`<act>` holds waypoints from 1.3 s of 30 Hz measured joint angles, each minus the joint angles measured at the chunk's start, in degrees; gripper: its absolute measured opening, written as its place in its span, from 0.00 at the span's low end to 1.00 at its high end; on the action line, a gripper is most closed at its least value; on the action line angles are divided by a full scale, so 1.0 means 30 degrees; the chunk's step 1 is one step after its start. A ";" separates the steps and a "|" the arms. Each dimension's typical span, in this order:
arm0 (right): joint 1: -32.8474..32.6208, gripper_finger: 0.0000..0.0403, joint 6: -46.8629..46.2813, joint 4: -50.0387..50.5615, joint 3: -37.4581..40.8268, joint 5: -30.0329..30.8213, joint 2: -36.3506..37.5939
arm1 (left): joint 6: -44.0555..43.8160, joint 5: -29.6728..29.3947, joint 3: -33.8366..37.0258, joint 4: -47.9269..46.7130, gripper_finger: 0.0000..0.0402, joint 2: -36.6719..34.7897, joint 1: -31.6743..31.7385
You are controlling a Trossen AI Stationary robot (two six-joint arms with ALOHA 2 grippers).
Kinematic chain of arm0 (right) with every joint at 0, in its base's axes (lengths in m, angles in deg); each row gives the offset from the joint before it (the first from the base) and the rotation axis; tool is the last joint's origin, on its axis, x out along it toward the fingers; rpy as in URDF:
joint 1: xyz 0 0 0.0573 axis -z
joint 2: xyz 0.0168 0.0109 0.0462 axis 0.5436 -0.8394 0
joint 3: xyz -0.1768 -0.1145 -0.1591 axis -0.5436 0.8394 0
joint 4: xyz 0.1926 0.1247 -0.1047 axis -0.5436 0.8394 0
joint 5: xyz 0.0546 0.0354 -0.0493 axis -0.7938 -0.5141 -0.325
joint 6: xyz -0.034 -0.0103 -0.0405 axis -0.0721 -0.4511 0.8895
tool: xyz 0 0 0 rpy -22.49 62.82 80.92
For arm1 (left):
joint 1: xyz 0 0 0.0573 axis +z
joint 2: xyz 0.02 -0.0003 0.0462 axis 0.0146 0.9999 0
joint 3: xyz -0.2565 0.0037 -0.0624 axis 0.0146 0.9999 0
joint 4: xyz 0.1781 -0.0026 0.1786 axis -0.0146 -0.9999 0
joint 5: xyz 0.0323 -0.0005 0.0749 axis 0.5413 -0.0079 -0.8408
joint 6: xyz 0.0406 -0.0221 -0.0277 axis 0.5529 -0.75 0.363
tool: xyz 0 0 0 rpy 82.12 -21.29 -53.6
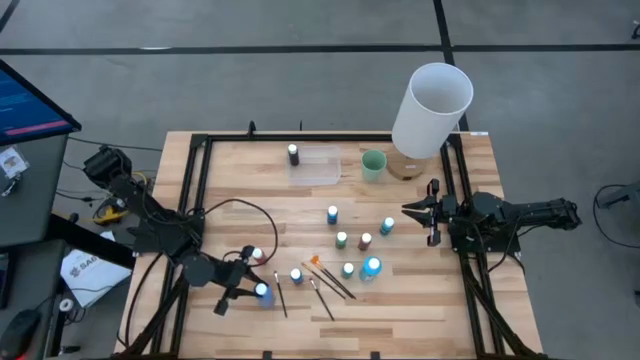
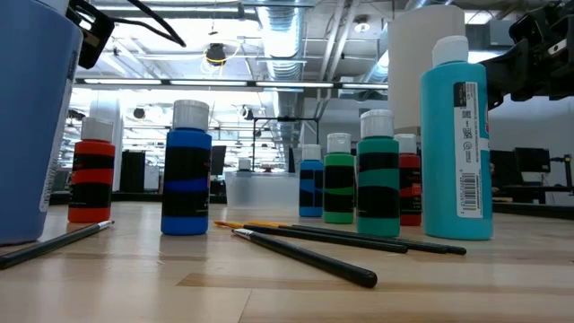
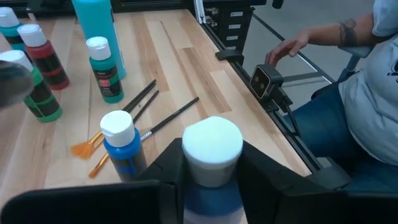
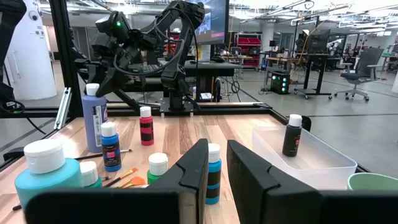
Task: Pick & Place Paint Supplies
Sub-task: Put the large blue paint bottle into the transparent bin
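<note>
Held between the left gripper's fingers near the table's front-left, the blue bottle could knock the small blue bottle just beside it, while the right gripper waits, narrowly open.

Pale wooden table with scattered paint bottles, brushes, clear tray, green cup.

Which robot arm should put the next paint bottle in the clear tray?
Probably the left. Its hand is already shut on a blue bottle. The right hand is open and holds nothing, though it is nearer the tray.
</note>
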 joint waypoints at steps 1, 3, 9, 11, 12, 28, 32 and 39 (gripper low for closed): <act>0.0002 0.13 0.0000 0.0000 -0.0003 0.0000 -0.0002 | -0.0002 -0.0015 0.0000 0.0037 0.20 0.0000 0.0000; -0.0002 0.13 0.0000 0.0000 0.0001 0.0002 -0.0003 | -0.0014 -0.0153 0.0022 0.0140 0.20 0.0000 0.0000; 0.0002 0.13 0.0000 0.0000 0.0002 0.0000 -0.0006 | -0.0062 -0.1515 0.0066 0.0366 0.24 -0.0606 0.0072; 0.0000 0.13 0.0000 0.0000 -0.0002 0.0000 -0.0002 | -0.0044 -0.2082 0.0058 0.0457 0.24 -0.1196 0.0230; -0.0006 0.13 0.0000 0.0000 -0.0003 0.0000 0.0002 | -0.0036 -0.2240 0.0058 0.0428 0.24 -0.1597 0.0332; 0.0002 0.13 0.0000 0.0000 0.0004 0.0000 -0.0006 | 0.6305 -0.6571 0.0036 0.1345 0.24 -0.7096 0.5888; -0.0005 0.13 0.0000 0.0000 -0.0003 0.0000 0.0002 | 0.7737 -0.6643 0.0022 0.2516 0.24 -0.7255 0.8977; 0.0000 0.13 0.0000 0.0000 0.0002 0.0001 -0.0002 | 0.7951 -0.3663 -0.0887 0.2917 0.24 -0.6707 1.4578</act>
